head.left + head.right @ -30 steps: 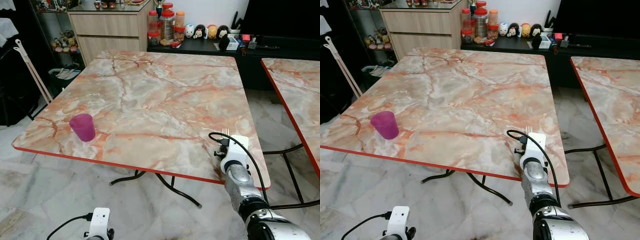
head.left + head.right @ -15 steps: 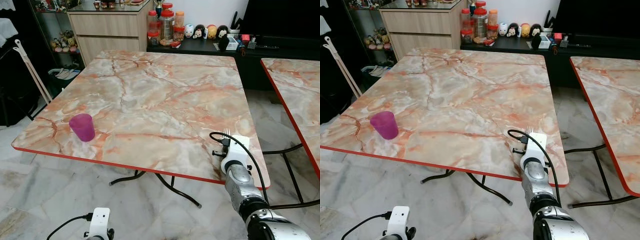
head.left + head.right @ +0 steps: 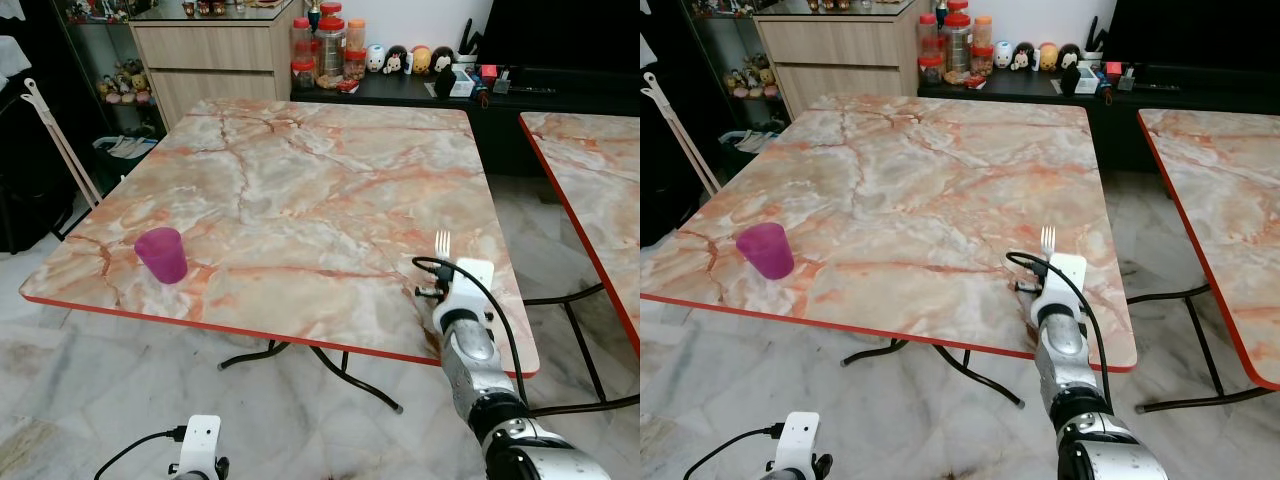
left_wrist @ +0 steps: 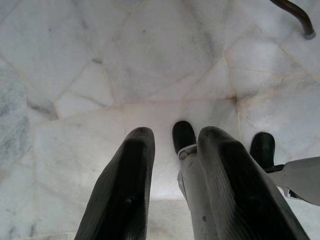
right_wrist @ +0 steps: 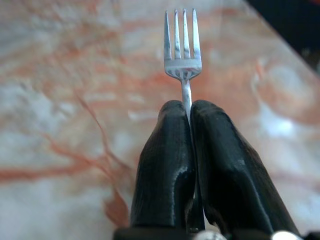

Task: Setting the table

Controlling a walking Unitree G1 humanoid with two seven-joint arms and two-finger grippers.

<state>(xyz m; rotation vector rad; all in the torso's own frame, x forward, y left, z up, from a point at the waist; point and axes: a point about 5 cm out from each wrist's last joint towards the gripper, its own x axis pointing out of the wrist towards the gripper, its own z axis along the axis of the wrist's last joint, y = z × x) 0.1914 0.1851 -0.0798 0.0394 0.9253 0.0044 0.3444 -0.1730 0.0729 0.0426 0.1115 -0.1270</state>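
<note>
Fork (image 5: pixel 183 60) stands clamped in the right gripper (image 5: pixel 186 112), tines pointing forward over the table (image 3: pixel 300 180) top, well apart from the purple cup (image 3: pixel 162 255).

Place: home dining room | marble-top table (image 3: pixel 300 190) | wooden sideboard (image 3: pixel 215 60) | snack jars (image 3: pixel 328 45)

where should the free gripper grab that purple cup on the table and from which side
Grip the purple cup across its side wall at about mid-height, coming in level from the near red edge of the table. It stands upright close to that edge and tapers toward the base, so a hold nearer the wider rim should slip less. The left gripper hangs low over the floor, fingers apart.
</note>
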